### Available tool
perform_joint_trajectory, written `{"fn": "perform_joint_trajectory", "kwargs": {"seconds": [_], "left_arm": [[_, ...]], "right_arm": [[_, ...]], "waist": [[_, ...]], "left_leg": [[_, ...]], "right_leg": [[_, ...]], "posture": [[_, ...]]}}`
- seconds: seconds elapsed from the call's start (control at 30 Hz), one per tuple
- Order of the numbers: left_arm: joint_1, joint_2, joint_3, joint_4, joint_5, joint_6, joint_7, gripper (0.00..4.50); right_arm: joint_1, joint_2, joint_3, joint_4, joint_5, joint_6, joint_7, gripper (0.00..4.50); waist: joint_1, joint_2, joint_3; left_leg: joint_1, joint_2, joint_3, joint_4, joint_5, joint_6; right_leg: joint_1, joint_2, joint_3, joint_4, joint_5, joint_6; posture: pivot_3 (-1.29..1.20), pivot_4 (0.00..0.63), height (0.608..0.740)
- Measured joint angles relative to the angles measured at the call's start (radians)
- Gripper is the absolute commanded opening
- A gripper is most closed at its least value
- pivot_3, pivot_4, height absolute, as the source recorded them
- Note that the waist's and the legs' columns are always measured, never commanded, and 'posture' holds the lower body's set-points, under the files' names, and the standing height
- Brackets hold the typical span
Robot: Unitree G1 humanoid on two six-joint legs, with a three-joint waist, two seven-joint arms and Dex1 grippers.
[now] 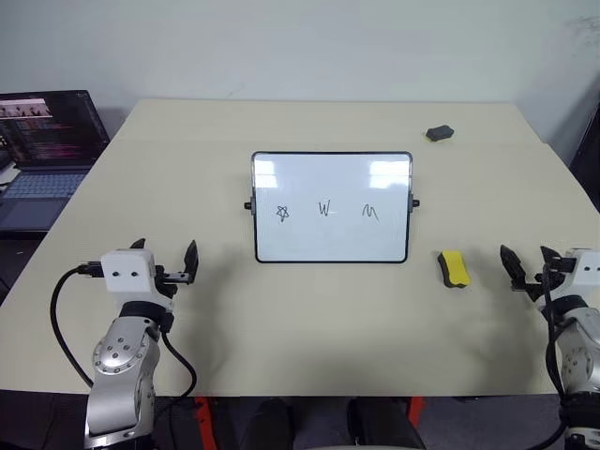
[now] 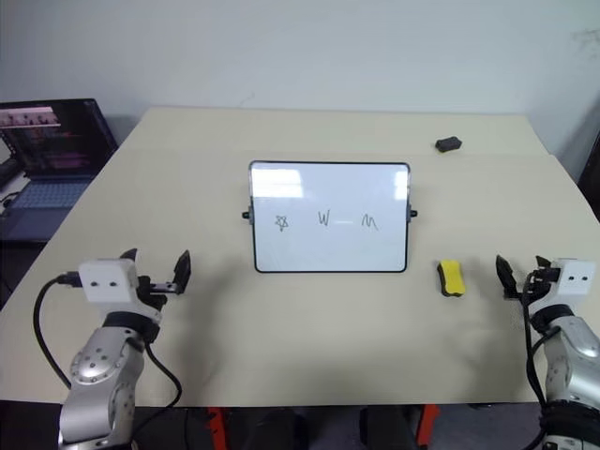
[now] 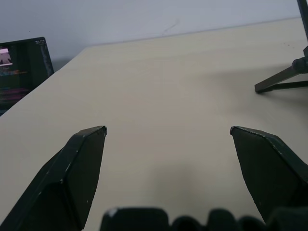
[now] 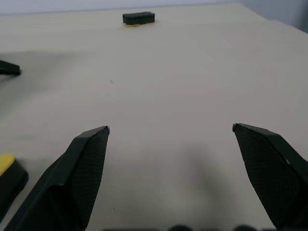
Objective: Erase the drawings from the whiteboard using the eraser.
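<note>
— Whiteboard (image 1: 331, 206) position, please: where is it being seen?

— It is being shown propped upright near the middle of the beige surface (image 1: 309, 319), black-framed, with small knobs at both sides. The drawings (image 1: 324, 210) are sitting in a row across its middle: a star, a "W" and an "M"-like squiggle. Glare is being reflected along its upper edge, and its rear support is being hidden from the head views; a thin dark strut is being caught at the edge of the left wrist view.

— And the eraser (image 1: 453, 268)?

— It is lying flat on the surface, just beyond the board's lower right corner, apart from the frame. In the right wrist view it is being cut off at the picture's edge, so a yellow corner over black is all that is being made out.

— The tools?

— The left tool (image 1: 165, 257) is being held above the surface to the left of the board, its fingers spread apart with nothing between them. The right tool (image 2: 520, 272) is being held to the right of the eraser, fingers likewise wide apart and empty, partly cut off by the frame edge in the left eye view.

— Anything else on the surface or around it?

— A small dark grey lump (image 1: 440, 133) is resting near the far right corner. A laptop (image 1: 42, 150) with a lit screen is being seen off the left side, partly cropped. A plain pale wall (image 1: 300, 47) is standing behind.
</note>
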Motion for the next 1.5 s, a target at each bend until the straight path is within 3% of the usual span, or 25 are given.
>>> {"fn": "perform_joint_trajectory", "kwargs": {"seconds": [0.27, 0.4, 0.5, 0.63, 0.8, 0.9, 1.03, 1.17, 1.3, 1.5], "left_arm": [[-0.003, -0.034, -0.009, 0.015, 0.013, 0.002, 0.026, 4.5], [0.003, -0.003, 0.005, 0.014, -0.02, 0.016, -0.017, 4.5], [0.03, 0.086, 0.063, -0.037, -0.169, 0.094, -0.137, 4.5], [0.06, 0.336, 0.116, -0.197, -0.388, 0.262, -0.363, 4.5], [0.038, 0.53, 0.135, -0.213, -0.511, 0.392, -0.556, 4.5], [-0.039, 0.592, 0.132, -0.173, -0.53, 0.41, -0.636, 4.5], [-0.131, 0.605, 0.049, -0.153, -0.532, 0.424, -0.695, 4.5], [-0.284, 0.596, -0.138, -0.133, -0.517, 0.425, -0.792, 4.5], [-0.449, 0.526, -0.281, -0.053, -0.466, 0.396, -0.863, 4.5], [-0.508, 0.484, -0.388, -0.008, -0.398, 0.343, -0.938, 4.5]], "right_arm": [[-0.007, 0.0, -0.001, -0.007, -0.017, 0.075, -0.102, 4.46], [0.013, -0.002, -0.001, -0.066, -0.018, 0.162, -0.131, 4.46], [0.019, -0.003, -0.015, -0.131, 0.006, 0.205, -0.139, 4.46], [0.03, 0.014, -0.038, -0.261, 0.07, 0.318, -0.181, 4.46], [0.103, 0.039, -0.023, -0.465, 0.121, 0.431, -0.2, 4.46], [0.118, 0.062, -0.019, -0.594, 0.195, 0.521, -0.228, 4.46], [0.123, 0.042, 0.003, -0.709, 0.269, 0.624, -0.234, 4.46], [0.161, 0.014, 0.026, -0.811, 0.268, 0.688, -0.256, 4.46], [0.142, 0.024, 0.073, -0.886, 0.266, 0.807, -0.375, 4.46], [0.067, 0.096, 0.146, -0.884, 0.219, 0.882, -0.504, 4.46]], "waist": [[0.0, 0.0, 0.0], [-0.001, 0.0, 0.0], [-0.004, 0.0, 0.0], [-0.002, 0.001, 0.0], [0.0, 0.004, -0.001], [-0.002, 0.005, -0.001], [-0.002, 0.005, -0.001], [0.003, 0.004, -0.001], [-0.002, 0.004, -0.001], [-0.014, 0.004, -0.001]], "left_leg": [[0.0, 0.0, 0.0, 0.0, 0.0, 0.0], [0.0, 0.0, 0.0, 0.0, 0.0, 0.0], [0.0, 0.001, 0.0, 0.0, 0.0, 0.0], [0.0, 0.0, -0.001, 0.0, 0.0, 0.0], [0.0, 0.0, -0.002, -0.001, 0.0, 0.0], [0.0, 0.0, -0.001, -0.001, 0.0, 0.0], [0.0, 0.0, -0.001, -0.001, 0.0, 0.0], [-0.001, 0.0, -0.002, -0.001, 0.0, 0.0], [-0.001, 0.0, -0.001, 0.0, 0.0, 0.0], [-0.003, 0.001, -0.001, -0.001, 0.0, 0.0]], "right_leg": [[0.0, 0.0, 0.0, 0.0, 0.0, 0.0], [0.0, 0.0, 0.0, 0.0, 0.0, 0.0], [0.0, 0.001, 0.0, 0.0, 0.0, 0.0], [0.0, 0.0, -0.001, 0.0, 0.0, 0.0], [0.0, 0.001, -0.002, 0.0, -0.001, -0.001], [0.0, 0.001, -0.001, 0.0, -0.001, 0.0], [0.0, 0.001, -0.001, -0.001, -0.001, 0.0], [-0.001, 0.001, -0.002, -0.001, -0.001, 0.0], [-0.001, 0.002, -0.001, 0.0, -0.001, 0.0], [-0.004, 0.003, 0.0, -0.001, -0.001, -0.001]], "posture": [[0.0, 0.15, 0.74], [0.0, 0.15, 0.74], [0.0, 0.15, 0.74], [0.0, 0.15, 0.74], [0.0, 0.15, 0.74], [0.0, 0.15, 0.74], [0.0, 0.15, 0.74], [0.0, 0.15, 0.74], [0.0, 0.15, 0.74], [0.0, 0.15, 0.74]]}}
